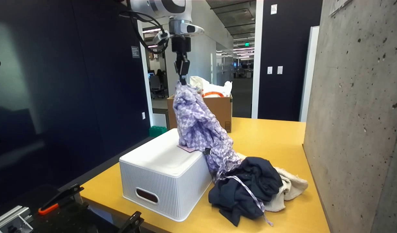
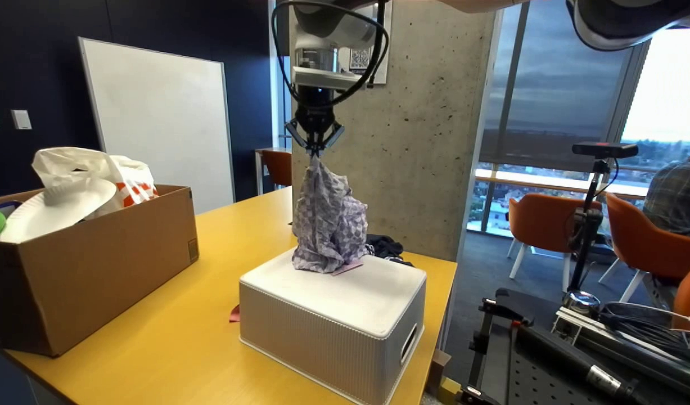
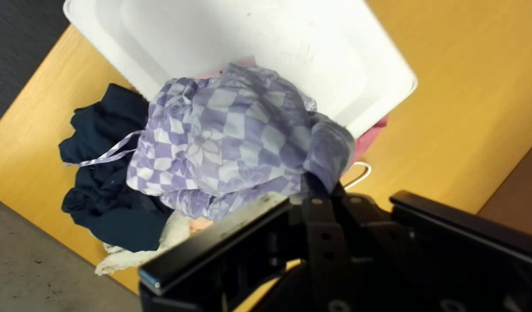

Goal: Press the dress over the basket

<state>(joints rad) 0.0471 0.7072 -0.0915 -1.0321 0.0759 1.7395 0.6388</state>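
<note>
The dress, a purple and white checked cloth with flower prints, shows in both exterior views [image 1: 201,124] [image 2: 329,219] and in the wrist view [image 3: 244,130]. The basket, a white ribbed box with a flat top facing up [image 1: 149,153] [image 2: 322,315], also shows in the wrist view [image 3: 170,30]. My gripper [image 1: 183,81] [image 2: 315,152] [image 3: 324,188] is shut on the dress's upper end, above the basket. The dress hangs from it; its lower part touches the basket top and drapes over one side onto a dark pile. The fingertips are partly covered by cloth.
Navy cloth [image 1: 250,186] and cream cloth [image 1: 292,184] lie beside the basket, a thin dress strap across them. A flat pink piece [image 1: 186,149] pokes out under the dress. A cardboard box [image 2: 114,270] stands on the table; a concrete wall [image 1: 353,123] borders it.
</note>
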